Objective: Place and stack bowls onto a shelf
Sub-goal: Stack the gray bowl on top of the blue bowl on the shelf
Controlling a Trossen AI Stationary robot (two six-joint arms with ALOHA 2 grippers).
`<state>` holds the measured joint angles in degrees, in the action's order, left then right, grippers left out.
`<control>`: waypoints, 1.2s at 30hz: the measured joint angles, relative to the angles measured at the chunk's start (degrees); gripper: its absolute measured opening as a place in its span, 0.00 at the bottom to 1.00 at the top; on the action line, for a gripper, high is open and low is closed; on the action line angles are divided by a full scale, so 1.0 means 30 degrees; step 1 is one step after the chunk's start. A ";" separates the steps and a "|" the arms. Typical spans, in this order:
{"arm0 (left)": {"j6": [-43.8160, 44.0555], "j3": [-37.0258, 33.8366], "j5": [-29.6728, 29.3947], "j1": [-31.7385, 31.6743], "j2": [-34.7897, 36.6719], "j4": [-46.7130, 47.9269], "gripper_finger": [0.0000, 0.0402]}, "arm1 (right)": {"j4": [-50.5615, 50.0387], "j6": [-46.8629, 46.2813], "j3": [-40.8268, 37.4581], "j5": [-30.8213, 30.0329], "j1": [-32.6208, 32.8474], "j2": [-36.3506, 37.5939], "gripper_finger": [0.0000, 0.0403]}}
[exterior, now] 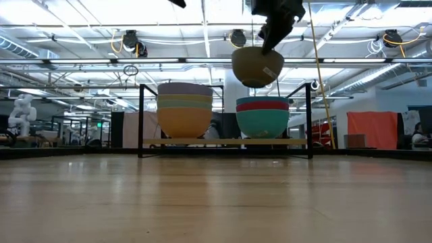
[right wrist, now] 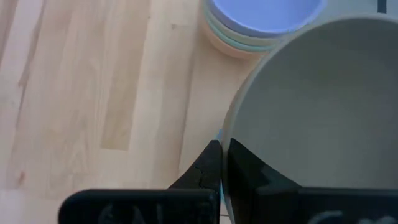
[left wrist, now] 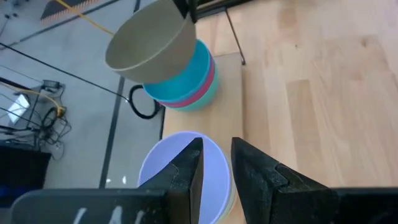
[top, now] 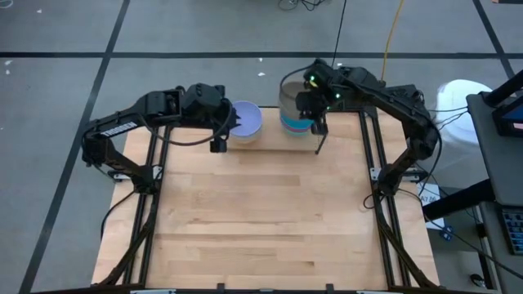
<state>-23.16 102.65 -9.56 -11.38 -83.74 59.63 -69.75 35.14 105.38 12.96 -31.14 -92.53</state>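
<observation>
— While the right gripper (right wrist: 222, 163) hangs above the shelf (exterior: 226, 142), what has it got?

— The grey-olive bowl (exterior: 257, 65). Fingers pinched on its rim, one inside and one outside the wall, as the right wrist view shows. From the low view the bowl is in the air, tilted slightly, clear above the right-hand stack and not touching it.

— What's in that right-hand stack?

— Teal bowl (exterior: 262, 122) at the bottom, a magenta bowl (exterior: 262, 106) nested in it, a second teal one (exterior: 262, 100) on top. All sit on the wooden board of the shelf, at the far edge of the table (top: 270, 212).

— And the left-hand stack?

— Four nested. Orange bowl (exterior: 183, 121) lowest, then pale yellow and mint green rims showing as thin bands, lavender bowl (top: 246, 119) uppermost. From overhead only the lavender one is plain to see.

— Left gripper (left wrist: 216, 163)?

— Near the lavender bowl, on the left side of it in the high view. Fingers close together with a narrow gap, holding nothing. Its wrist view looks past them down onto the lavender bowl, with the grey-olive bowl held over the teal and magenta stack farther on.

— Do the stacks touch?

— No. Side by side on the board, a gap between them in the low view.
</observation>
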 joint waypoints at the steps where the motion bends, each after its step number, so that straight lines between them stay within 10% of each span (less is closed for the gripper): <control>1: 0.0017 0.0007 0.0007 -0.0010 0.0017 -0.0017 0.22 | -0.0004 0.0000 -0.0005 0.0260 -0.0345 0.0000 0.00; 36: -0.0088 0.0007 0.0022 -0.0094 0.0043 0.0205 0.22 | 0.6868 -0.1095 -0.7060 0.0667 -0.1366 0.0004 0.13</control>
<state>-23.42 102.67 -9.50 -11.66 -83.61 60.25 -49.15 31.85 84.20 14.96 -35.24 -92.52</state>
